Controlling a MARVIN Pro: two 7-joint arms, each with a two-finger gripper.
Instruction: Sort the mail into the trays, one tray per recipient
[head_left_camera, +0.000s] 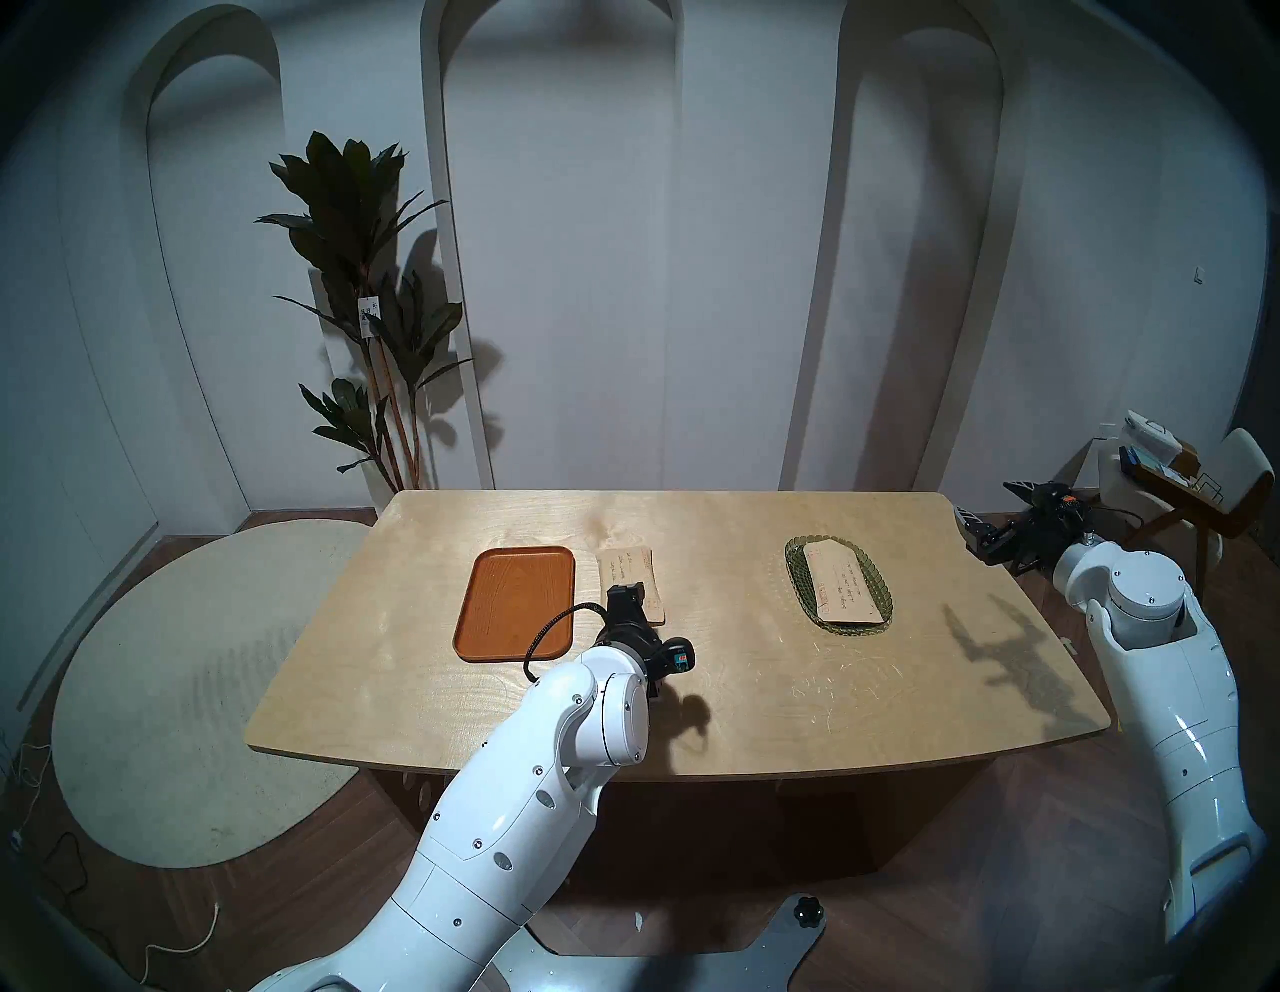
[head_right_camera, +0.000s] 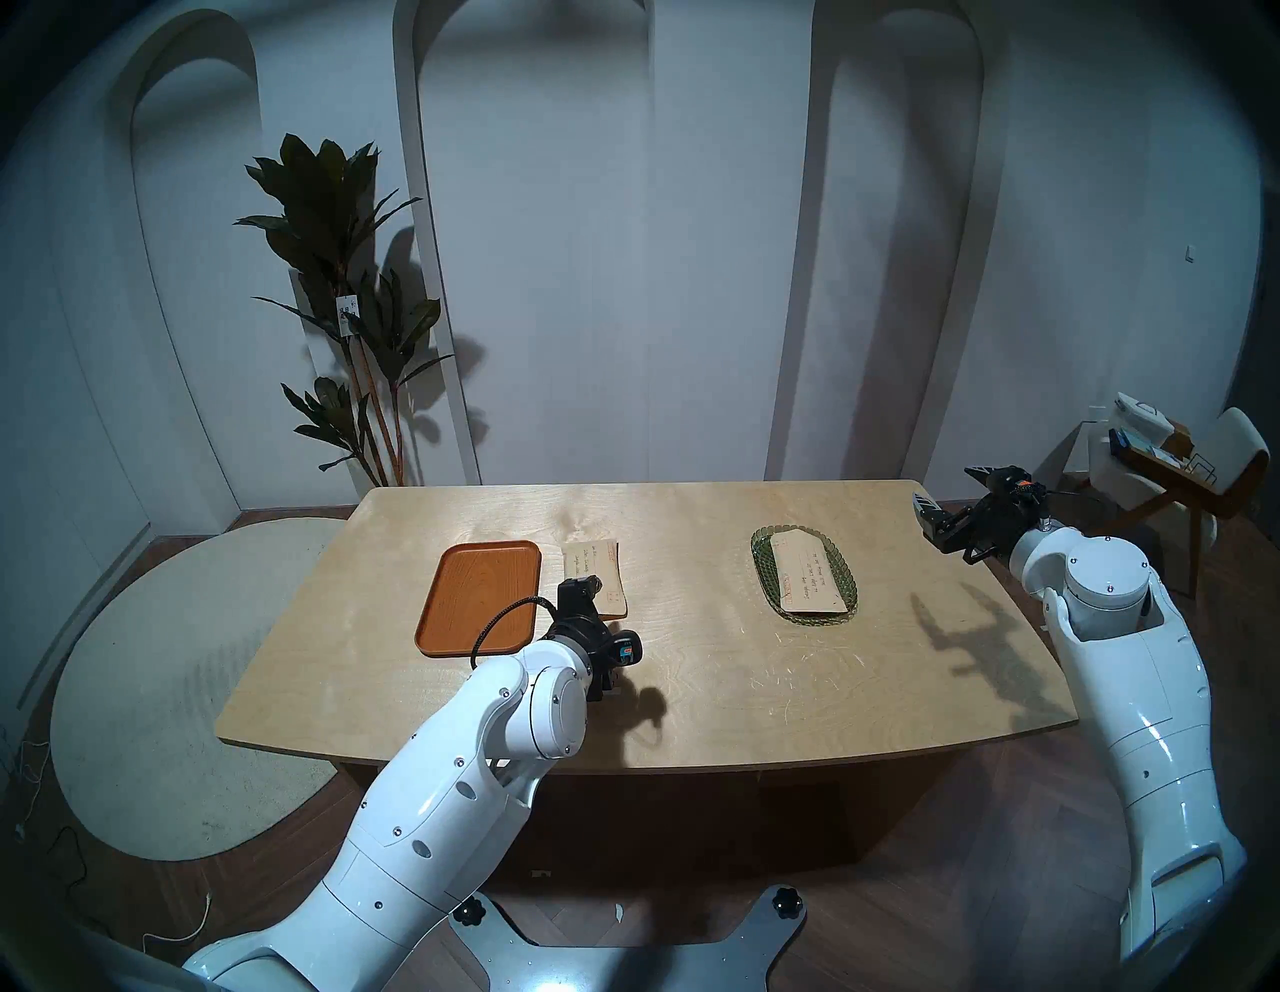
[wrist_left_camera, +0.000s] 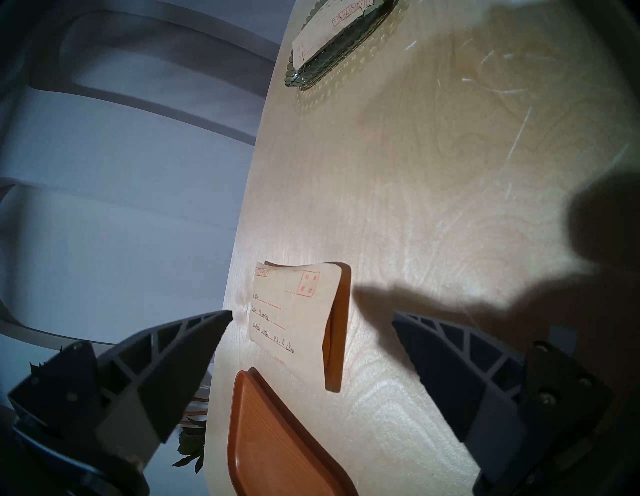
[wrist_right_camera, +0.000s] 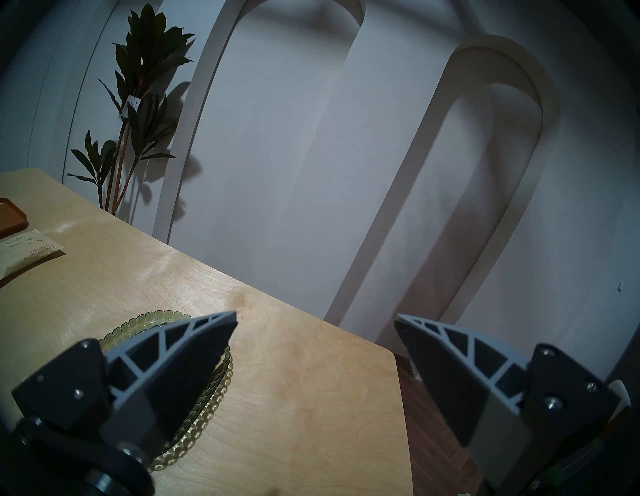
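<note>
While both hands gape empty — 1 envelope (head_left_camera: 846, 582) in green dish (head_left_camera: 796, 554), wooden tray (head_left_camera: 516, 603) bare.

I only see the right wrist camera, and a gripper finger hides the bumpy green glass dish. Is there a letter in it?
Observer: Yes. A tan paper envelope with a pointed end lies inside the scalloped green glass dish.
Operator: Is the orange tray full too?
Observer: No. The flat orange-brown wooden tray has nothing in it; the other tan envelope lies on the table beside it.
Operator: Where's the other arm?
Observer: The left gripper is open and empty, pointing at that envelope.
</note>
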